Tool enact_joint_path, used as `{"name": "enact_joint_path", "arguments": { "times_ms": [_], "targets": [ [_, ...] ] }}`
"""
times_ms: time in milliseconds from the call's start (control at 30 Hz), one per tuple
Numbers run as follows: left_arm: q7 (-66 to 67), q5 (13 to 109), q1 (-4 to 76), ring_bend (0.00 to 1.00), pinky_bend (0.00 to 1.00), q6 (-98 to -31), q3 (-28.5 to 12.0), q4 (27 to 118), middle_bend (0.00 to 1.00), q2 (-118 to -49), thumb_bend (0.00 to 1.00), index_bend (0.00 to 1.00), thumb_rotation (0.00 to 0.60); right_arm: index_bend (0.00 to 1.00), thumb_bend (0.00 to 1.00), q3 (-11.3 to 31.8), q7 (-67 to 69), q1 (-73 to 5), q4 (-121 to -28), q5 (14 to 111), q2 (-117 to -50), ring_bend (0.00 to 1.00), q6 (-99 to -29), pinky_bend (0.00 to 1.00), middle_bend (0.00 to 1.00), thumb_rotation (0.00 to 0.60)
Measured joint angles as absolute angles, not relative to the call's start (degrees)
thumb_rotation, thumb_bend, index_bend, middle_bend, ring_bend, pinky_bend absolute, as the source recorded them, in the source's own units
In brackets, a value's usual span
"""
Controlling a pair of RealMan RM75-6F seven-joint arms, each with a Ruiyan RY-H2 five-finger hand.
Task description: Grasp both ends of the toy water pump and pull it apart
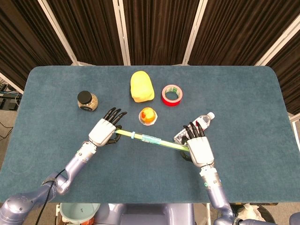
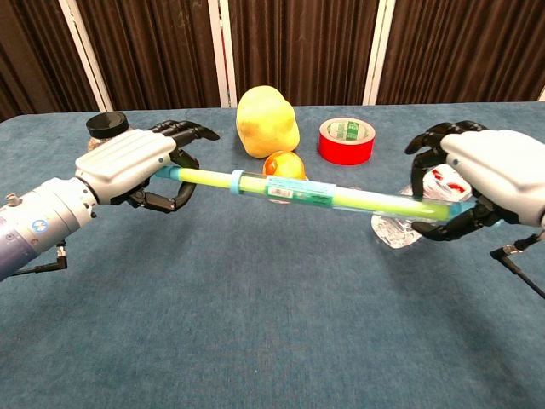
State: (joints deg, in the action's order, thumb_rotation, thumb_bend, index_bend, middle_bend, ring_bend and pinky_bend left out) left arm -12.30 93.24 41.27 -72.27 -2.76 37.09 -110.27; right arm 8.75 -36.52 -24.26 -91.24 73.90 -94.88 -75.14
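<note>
toy water pump (image 2: 315,195): light green tube, blue ring and label
tape roll (image 1: 171,95): red
tabletop (image 1: 243,93): dark blue-green
jar (image 1: 87,101): black lid
hands: silver, black fingers

Bright, even light, soft shadows, sharp
</note>
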Motion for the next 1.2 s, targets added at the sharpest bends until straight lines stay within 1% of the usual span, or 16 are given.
{"name": "enact_joint_path", "arguments": {
  "times_ms": [300,467,700,1000,1200],
  "targets": [
    [-10.2,93.4,40.1,0.0,0.0,-74.7,-2.4,40.2,0.08,-107.5,0.7,0.71,0.6,0.84,0.41,9.9,-37.0,-23.6,-90.9,72.3,-93.3,0.09,-76.3,0.0,0.21,0.6],
    [-9.6,93.5,39.2,0.0,0.0,-75.6,-2.0,41.4,0.08,-106.1,0.7,0.71,0.6,0.84,0.41,11.3,-36.2,-23.3,-90.9,71.3,-91.8,0.09,-76.9,0.0,0.21,0.6],
    [-9.2,94.2,37.8,0.0,0.0,-78.5,-1.3,42.9,0.08,-104.2,0.7,0.71,0.6,0.84,0.41,13.2,-34.9,-22.8,-91.0,69.7,-89.1,0.09,-77.8,0.0,0.21,0.6],
    [-8.4,94.7,36.0,0.0,0.0,-83.3,-1.5,43.1,0.09,-102.9,0.71,0.71,0.6,0.84,0.4,14.8,-32.4,-22.0,-90.8,67.9,-86.2,0.1,-78.4,0.0,0.22,0.6],
    [-9.7,94.6,35.1,0.0,0.0,-84.5,-1.6,43.2,0.09,-101.1,0.71,0.71,0.6,0.84,0.4,15.9,-31.3,-21.8,-90.7,66.7,-84.5,0.1,-78.6,0.0,0.22,0.6]
  ]
}}
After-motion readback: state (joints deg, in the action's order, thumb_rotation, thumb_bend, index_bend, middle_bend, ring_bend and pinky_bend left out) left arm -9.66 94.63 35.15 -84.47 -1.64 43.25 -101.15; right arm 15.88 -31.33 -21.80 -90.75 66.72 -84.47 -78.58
